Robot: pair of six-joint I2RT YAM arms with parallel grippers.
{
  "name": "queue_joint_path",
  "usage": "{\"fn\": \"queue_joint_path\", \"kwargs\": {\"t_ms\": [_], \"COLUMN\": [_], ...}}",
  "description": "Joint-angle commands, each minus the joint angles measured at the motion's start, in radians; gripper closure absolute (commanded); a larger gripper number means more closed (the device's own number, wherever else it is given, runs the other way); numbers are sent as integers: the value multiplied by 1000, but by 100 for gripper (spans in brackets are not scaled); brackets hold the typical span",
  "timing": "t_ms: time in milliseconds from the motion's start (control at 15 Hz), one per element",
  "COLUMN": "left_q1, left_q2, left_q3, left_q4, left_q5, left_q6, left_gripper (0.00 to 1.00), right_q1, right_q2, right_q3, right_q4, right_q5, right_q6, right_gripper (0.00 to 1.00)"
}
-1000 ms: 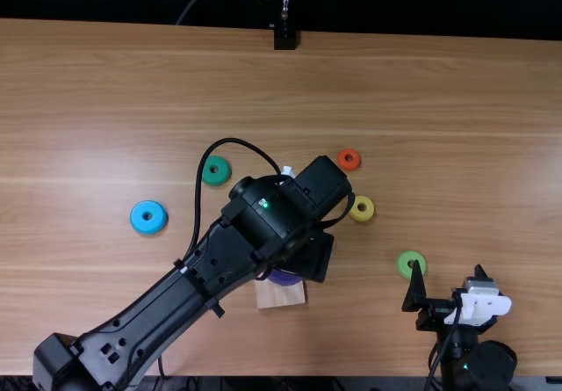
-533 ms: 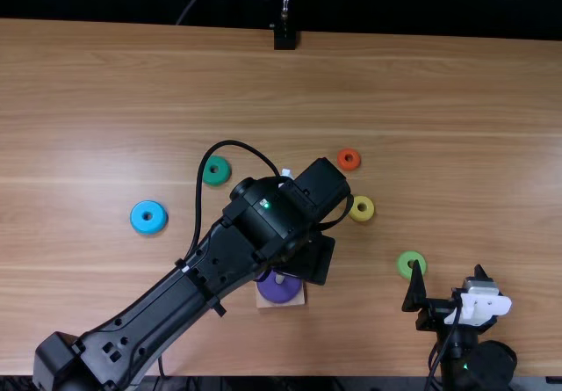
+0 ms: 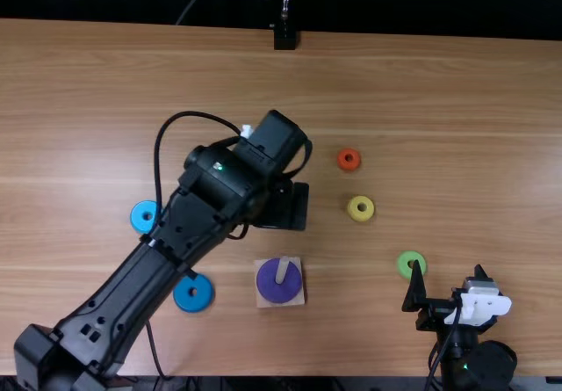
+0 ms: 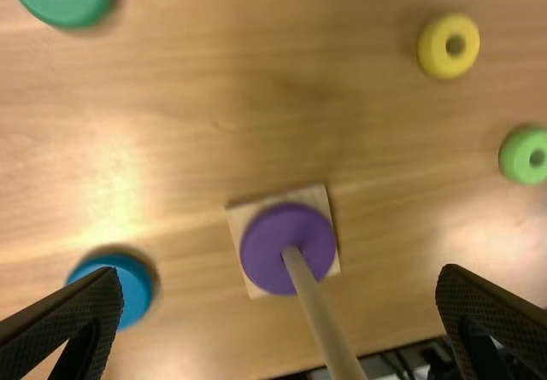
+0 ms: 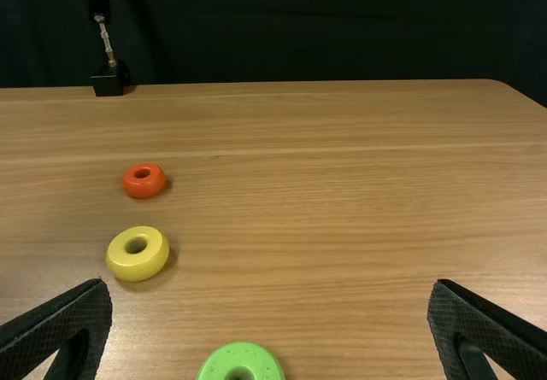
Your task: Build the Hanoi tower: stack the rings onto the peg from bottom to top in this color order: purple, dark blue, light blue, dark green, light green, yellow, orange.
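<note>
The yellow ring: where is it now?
In the top view, the yellow ring lies right of middle, between the orange ring and light green ring.

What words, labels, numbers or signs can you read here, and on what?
None can be read.
Purple ring, yellow ring, light green ring, wooden base: no lettering seen.
Left arm: small pale green mark, too small to tell if it's print.
White part at the right gripper: nothing legible.
</note>
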Motion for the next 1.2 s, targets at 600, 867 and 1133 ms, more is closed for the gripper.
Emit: {"fn": "queue_joint_path", "kwargs": {"t_ms": [600,867,1133], "left_q1": [195,204,204], "left_q2": [-262,-282,-280], "left_q3": [-500,-613,-712], "left_q4": [36,117,124], "left_q5": [83,83,71], "left_q6": [291,329,578], "left_gripper": [0,0,0], "right_q1": [8,8,8], "right_q2": [-13,-13,-13], "right_q3": [-63,-63,-63], "right_q4": [-60,-60,-60], "right_q5": [28,28,28], "right_q6": [5,5,5], "right_gripper": [0,0,0]}}
